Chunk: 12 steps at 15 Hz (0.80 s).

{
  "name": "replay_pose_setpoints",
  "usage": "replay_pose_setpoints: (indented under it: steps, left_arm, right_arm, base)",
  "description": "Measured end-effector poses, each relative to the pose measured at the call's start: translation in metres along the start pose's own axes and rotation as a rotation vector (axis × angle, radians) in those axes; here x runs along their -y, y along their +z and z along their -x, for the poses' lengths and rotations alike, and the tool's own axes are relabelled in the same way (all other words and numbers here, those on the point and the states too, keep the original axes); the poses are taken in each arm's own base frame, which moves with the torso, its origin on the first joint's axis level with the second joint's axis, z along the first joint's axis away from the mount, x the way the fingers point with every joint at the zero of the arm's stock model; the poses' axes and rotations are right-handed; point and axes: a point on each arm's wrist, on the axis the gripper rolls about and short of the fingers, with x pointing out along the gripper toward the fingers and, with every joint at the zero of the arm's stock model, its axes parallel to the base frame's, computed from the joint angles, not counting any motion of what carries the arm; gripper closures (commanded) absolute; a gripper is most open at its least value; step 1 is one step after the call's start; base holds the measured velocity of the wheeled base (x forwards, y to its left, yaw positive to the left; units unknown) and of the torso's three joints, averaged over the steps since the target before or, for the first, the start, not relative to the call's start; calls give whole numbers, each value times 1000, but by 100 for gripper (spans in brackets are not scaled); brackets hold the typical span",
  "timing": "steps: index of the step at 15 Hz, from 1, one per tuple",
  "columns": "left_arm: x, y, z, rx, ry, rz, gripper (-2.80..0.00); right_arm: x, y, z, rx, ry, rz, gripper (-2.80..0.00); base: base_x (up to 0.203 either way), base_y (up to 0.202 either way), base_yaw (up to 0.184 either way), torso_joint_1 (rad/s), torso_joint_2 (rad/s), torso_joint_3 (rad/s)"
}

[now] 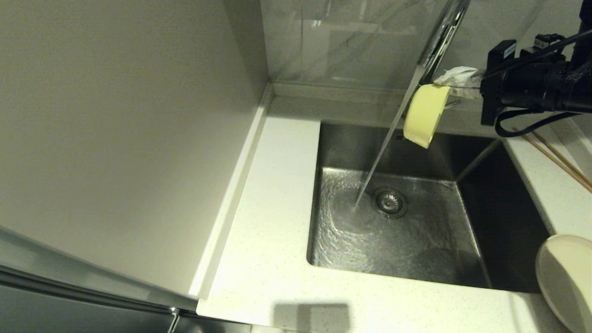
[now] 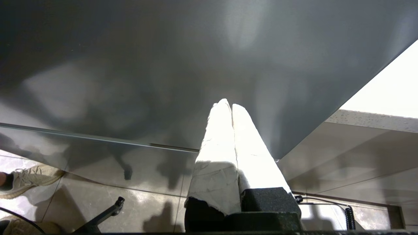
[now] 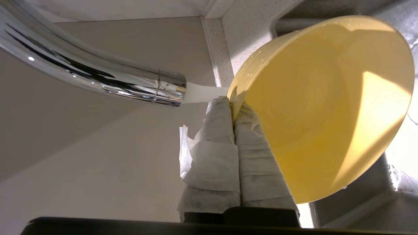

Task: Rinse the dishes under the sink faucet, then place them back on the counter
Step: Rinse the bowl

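Gripping the rim of the pale-yellow bowl (image 1: 425,114) betw its cloth-wrapped fingers (image 3: 225,143), the right hand (image 3: 233,106) holds it up over the back of the sink (image 1: 504,217), just beside the faucet (image 1: 441,34) spout. Bowl is tipped on its side, w/ the opening facing away from the head cam and toward the wrist cam; a few droplets sit on its rim. Water stream (image 1: 386,143) runs from the spout, passing just left of the bowl in the head view and landing on the sink floor near the drain strainer (image 1: 390,201), where a rippled film of water spreads. In the right wrist view the stream leaves the spout right at the bowl's rim by the fingertips; can't tell whether it touches the rim.

Plate (image 1: 566,277) rests on the desk (image 1: 273,231) at the sink's front right corner, partly cut off by the frame edge. Chopsticks (image 1: 555,159) lie on the desk right of the sink, side by side, running diagonally away from the right arm.

Left hand (image 2: 228,106) is parked low, out of the head view, beside a dark grey cabinet panel (image 2: 163,65) above a tiled floor (image 2: 156,199); its two wrapped fingers are pressed together, nothing betw them.
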Motion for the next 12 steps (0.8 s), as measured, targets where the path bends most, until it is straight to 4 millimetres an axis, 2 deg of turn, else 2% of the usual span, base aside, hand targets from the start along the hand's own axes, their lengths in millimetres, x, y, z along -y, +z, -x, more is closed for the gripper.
replay_pose_setpoints:
  steps: [12]
  left_arm:
    - [0,0,0,0,0,0,0]
  right_arm:
    - [-3,-3,-6,-16,10,5,0]
  base:
    - [0,0,0,0,0,0]
